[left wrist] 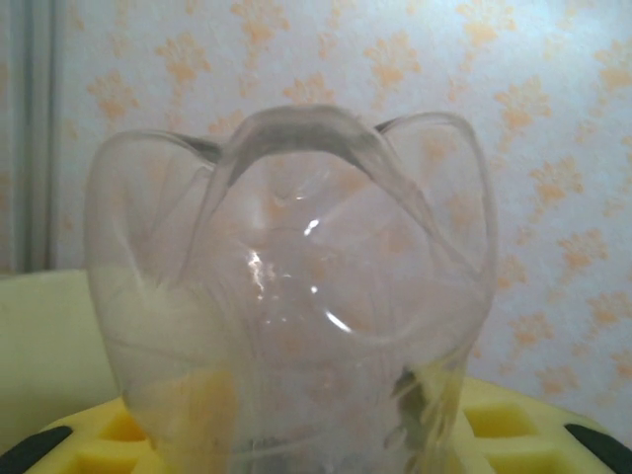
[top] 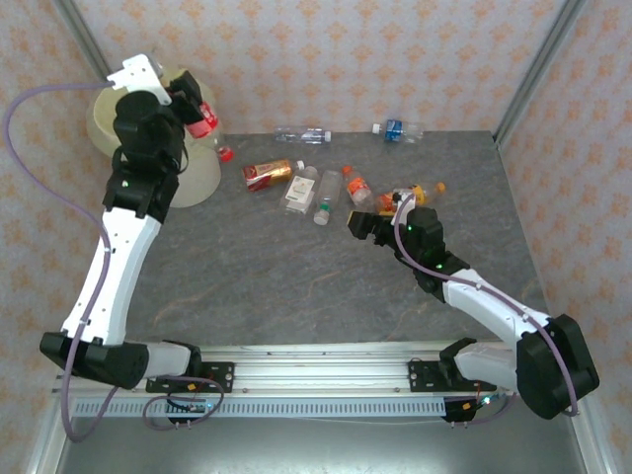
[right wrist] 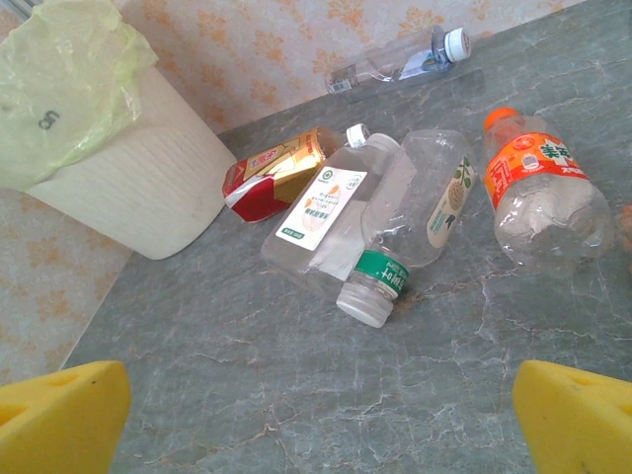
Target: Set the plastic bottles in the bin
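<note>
Clear red-labelled plastic bottle (top: 205,120) clamped in your left gripper (top: 190,103) over cream round bin (top: 199,178), its mouth mostly hidden. Right gripper (right wrist: 318,410) spread wide over open grey table (right wrist: 286,346).

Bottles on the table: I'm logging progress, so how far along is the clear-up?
Done: cannot tell, the inside of the bin is hidden. In hand: the left tool is shut on a red-labelled bottle, raised by the bin. Left: at least six more lie on the table, the orange-capped bottle among them; the right tool hangs open nearby.
</note>
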Robot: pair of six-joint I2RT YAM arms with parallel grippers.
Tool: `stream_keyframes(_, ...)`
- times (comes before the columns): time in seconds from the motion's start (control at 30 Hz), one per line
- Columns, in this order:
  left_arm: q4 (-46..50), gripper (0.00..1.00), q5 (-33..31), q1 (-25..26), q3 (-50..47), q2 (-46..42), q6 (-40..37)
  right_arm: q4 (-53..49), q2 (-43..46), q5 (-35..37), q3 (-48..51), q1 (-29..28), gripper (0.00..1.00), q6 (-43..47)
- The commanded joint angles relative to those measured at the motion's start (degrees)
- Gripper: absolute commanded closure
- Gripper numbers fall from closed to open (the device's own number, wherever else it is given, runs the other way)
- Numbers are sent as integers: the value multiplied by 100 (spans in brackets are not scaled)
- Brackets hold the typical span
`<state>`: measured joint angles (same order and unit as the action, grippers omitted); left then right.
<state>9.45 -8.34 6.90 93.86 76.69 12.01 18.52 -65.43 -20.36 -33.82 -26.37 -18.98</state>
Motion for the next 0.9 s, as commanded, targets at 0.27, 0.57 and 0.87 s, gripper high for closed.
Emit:
stream_keyframes(0.27,1950,48,849,-1311,3414,2053,-468,-37,179,213,-72,-42,1,149)
stream_keyframes(0.57,1553,49,520,-1873,3615,2733,-1065,-85,224,300,-8,-35,1,198)
stream_keyframes(0.87,1425,56,555,-2411,3636,3456,-1515,-253,121,331,-217,-36,1,309)
